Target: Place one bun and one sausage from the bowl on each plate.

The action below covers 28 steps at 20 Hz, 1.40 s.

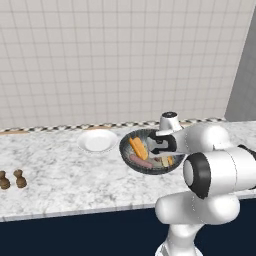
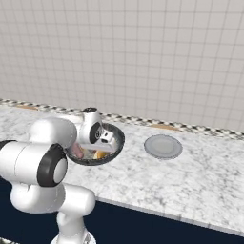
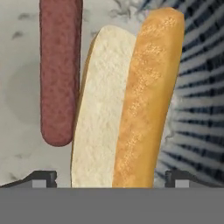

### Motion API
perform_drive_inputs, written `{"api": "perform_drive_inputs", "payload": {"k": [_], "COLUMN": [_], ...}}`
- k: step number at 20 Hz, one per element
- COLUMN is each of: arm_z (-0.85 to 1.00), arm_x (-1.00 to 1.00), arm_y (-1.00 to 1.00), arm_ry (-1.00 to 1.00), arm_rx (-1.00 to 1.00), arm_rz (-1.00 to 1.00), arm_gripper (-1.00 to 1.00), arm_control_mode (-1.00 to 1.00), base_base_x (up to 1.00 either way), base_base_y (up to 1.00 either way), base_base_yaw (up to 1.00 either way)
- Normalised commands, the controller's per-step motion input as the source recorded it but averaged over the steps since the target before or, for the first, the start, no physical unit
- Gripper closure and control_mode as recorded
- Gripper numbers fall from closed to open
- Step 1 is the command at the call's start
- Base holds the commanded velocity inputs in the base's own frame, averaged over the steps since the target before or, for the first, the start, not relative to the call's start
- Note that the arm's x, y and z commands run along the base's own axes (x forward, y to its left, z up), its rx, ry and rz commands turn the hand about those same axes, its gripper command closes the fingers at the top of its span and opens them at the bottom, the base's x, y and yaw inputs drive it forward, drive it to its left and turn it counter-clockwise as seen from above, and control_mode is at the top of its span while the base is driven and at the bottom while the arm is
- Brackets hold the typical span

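While the gripper [image 3: 109, 177] hangs inside the bowl [image 1: 129, 141], its wide-open fingers straddle a bun [image 3: 127, 105].
Nothing seems gripped; a sausage [image 3: 59, 70] lies beside it, mid-counter between white plate [image 1: 97, 140] and grey plate [image 2: 163, 146].

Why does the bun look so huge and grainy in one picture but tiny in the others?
In the hand view the camera sits right over the long golden split bun, so it looks huge and grainy; in the left base view the large dark grey bowl is small and soft; in the right base view the arm hides much of it.
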Motion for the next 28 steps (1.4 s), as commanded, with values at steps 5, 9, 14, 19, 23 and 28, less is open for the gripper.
{"api": "perform_drive_inputs", "payload": {"k": [5, 9, 14, 19, 23, 28], "arm_z": [-0.10, 0.42, 0.99, 0.96, 0.49, 0.03], "arm_x": [-0.05, -0.51, -0.43, 0.04, 0.16, 0.33], "arm_y": [0.12, 0.01, 0.00, -0.25, -0.95, -1.00], "arm_ry": [0.02, -0.01, -0.08, -0.01, 0.04, 0.11], "arm_rx": [0.00, 0.01, 0.03, 0.01, 0.00, 0.00], "arm_rz": [0.04, 0.00, 0.00, 0.00, -0.04, -0.06], "arm_gripper": [1.00, 1.00, 1.00, 1.00, 1.00, 1.00], "arm_control_mode": [-1.00, -1.00, -1.00, -1.00, -1.00, -1.00], "base_base_x": [0.00, 0.00, 0.00, 0.00, 0.00, 0.00], "base_base_y": [0.00, 0.00, 0.00, 0.00, 0.00, 0.00], "base_base_yaw": [0.00, 0.00, 0.00, 0.00, 0.00, 0.00]}}
